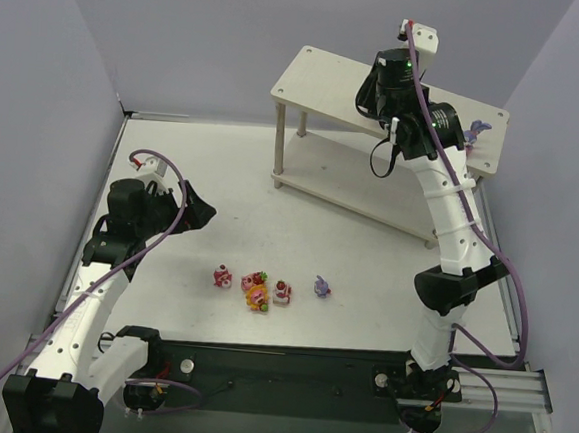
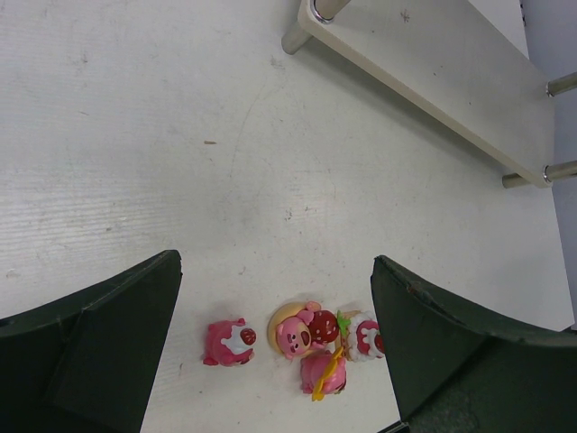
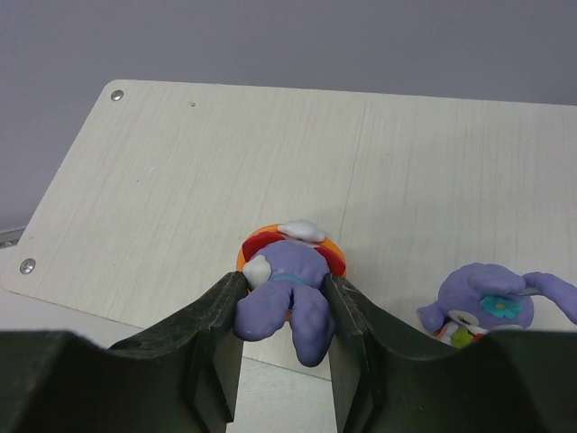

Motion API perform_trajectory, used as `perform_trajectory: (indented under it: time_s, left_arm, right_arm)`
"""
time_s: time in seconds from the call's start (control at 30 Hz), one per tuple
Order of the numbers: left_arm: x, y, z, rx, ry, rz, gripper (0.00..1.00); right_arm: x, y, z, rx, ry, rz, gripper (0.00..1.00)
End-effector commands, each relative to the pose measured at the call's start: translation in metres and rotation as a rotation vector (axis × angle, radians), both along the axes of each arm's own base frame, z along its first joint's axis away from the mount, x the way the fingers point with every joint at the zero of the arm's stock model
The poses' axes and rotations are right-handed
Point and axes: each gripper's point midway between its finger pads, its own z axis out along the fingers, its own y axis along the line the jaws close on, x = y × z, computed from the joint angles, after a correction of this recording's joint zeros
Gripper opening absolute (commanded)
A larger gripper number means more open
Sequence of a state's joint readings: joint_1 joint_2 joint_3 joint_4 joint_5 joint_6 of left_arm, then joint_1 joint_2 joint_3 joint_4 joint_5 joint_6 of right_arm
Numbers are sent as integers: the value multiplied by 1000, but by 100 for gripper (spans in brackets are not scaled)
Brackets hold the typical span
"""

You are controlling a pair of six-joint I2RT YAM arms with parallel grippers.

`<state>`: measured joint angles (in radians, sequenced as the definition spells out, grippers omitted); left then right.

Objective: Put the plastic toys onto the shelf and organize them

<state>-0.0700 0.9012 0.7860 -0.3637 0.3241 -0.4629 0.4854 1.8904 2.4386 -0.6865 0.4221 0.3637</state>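
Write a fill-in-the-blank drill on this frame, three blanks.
1. The right gripper is shut on a purple ____ with an orange base.
2. That toy is at the shelf's ____ board.
3. The left gripper is ____, holding nothing.
Missing: bunny; top; open.
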Motion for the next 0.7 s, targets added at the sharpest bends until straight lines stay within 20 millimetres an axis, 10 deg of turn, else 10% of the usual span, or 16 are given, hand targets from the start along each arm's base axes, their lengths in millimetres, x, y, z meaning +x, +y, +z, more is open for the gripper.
perform_trajectory:
  time_s: [0.0,0.17,0.67]
  left_arm:
    - [1,3,9,1,-33,13,96]
    - [1,3,9,1,-36,13,96]
    - [1,4,9,0,-36,15,96]
  right_arm:
    - [2,-5,7,-2,-20,-19,16]
    - [6,-5,7,15,-26,-15,0]
    - [-24,-10,35,65,-77,23,0]
